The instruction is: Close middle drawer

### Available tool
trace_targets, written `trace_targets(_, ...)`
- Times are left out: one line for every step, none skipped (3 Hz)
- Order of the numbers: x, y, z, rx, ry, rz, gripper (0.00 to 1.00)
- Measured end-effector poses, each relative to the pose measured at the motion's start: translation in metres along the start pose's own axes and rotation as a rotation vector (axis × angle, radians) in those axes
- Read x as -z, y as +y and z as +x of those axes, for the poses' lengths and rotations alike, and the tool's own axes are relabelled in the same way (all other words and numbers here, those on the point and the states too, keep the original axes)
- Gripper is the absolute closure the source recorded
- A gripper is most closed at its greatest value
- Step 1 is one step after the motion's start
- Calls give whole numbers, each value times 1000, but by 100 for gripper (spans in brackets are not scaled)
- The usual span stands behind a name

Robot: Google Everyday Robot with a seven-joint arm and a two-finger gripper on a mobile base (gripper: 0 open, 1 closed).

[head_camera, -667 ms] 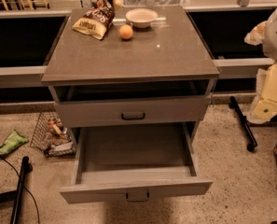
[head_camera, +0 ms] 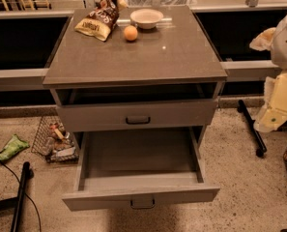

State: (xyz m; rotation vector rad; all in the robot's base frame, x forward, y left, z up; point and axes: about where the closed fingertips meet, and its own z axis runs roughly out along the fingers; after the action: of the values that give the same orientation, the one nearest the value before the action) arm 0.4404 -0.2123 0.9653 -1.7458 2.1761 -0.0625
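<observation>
Clutter lies on the speckled floor at the left: a green packet [head_camera: 10,146] and a wire basket [head_camera: 51,139] of odds and ends just beside the bench [head_camera: 133,62]. Toward the far edge of the bench top sit a chip bag [head_camera: 98,19], an orange [head_camera: 130,33] and a white bowl [head_camera: 147,17]. Below, the upper drawer [head_camera: 181,114] is nearly in, while the middle drawer [head_camera: 140,195] stands pulled well out toward the near side, its dark loop handle [head_camera: 143,204] facing the camera. At the right edge hangs the claw [head_camera: 278,103], well apart from the drawer — it is spread wide open. The task looks to be at the approach step, as nothing touches the drawer front yet. The next move calls for bringing the claw down and left, to the near side of that front panel, then pushing straight toward the far side until it sits flush.
</observation>
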Motion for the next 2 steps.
trace_targets(-48, 14, -11, 86, -83, -53, 0)
trace_targets(-117, 43, -23, 168, -166, -152, 0)
